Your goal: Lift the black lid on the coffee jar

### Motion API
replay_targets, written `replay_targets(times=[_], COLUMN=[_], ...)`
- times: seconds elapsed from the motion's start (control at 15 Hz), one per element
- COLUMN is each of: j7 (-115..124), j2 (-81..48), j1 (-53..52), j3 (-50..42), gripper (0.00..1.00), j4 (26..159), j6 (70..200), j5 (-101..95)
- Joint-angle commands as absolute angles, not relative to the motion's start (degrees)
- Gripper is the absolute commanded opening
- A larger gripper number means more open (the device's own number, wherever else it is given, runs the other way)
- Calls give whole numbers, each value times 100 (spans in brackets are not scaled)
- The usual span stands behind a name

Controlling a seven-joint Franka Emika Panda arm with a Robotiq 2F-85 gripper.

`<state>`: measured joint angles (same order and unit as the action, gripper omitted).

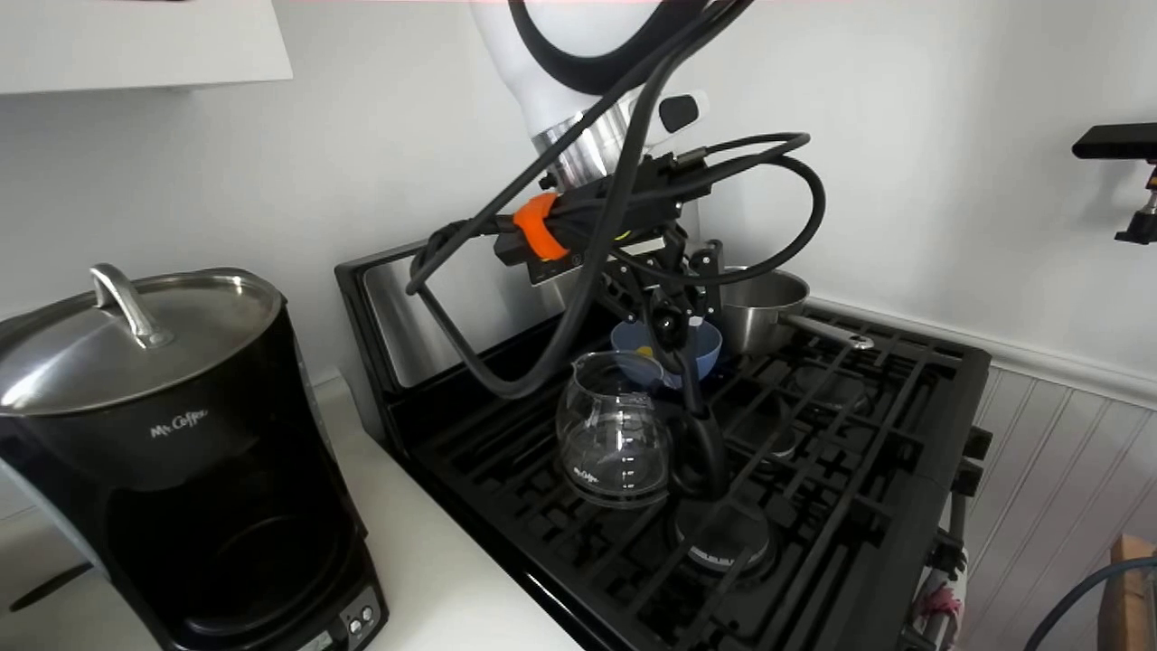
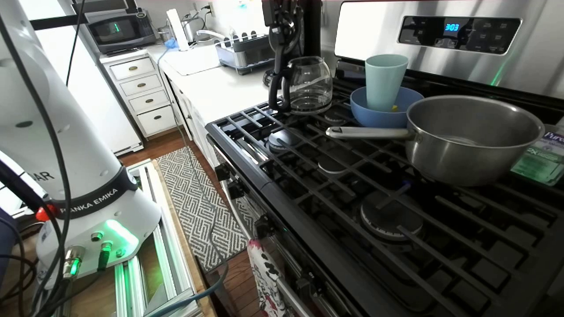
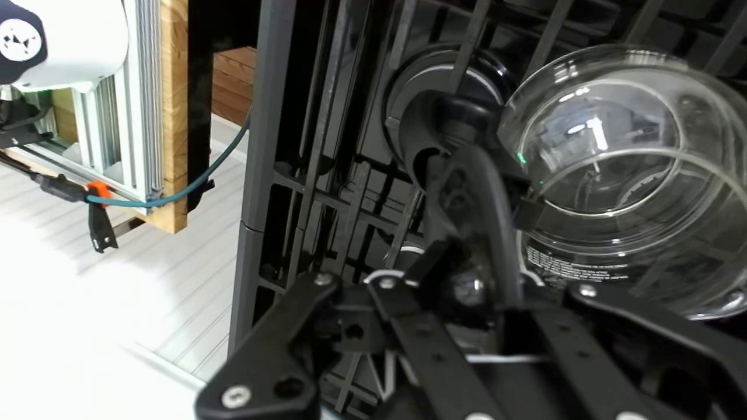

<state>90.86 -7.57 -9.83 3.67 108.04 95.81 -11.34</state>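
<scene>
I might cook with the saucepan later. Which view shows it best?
An exterior view shows the saucepan best: large, unobstructed, handle included. It also appears, smaller, with a cable crossing its rim, in an exterior view. The wrist view doesn't show it.

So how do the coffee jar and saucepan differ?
The coffee jar is clear glass; the saucepan is grey metal. The jar narrows towards its mouth; the saucepan is wide-mouthed. The jar has a curved black handle; the saucepan, a straight silvery handle. Both stand on the stove.
</scene>
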Motion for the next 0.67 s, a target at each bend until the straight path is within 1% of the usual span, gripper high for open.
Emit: replay_targets(times=[0.0, 0.33, 0.4, 0.47, 0.53, 0.6], j7=[9280, 9465, 9490, 9506, 9525, 9538], j2=[-562, -557, -545, -523, -495, -461], j1=[-984, -997, -1002, -1004, -1004, -1001], j3=[437, 471, 482, 493, 502, 507], gripper=[3, 3, 37, 38, 43, 51], j4=[10911, 10922, 10942, 10972, 11002, 11039], j6=[9658, 9669, 9648, 9639, 9636, 9619], j5=[-1291, -1342, -1365, -1369, -1377, -1381])
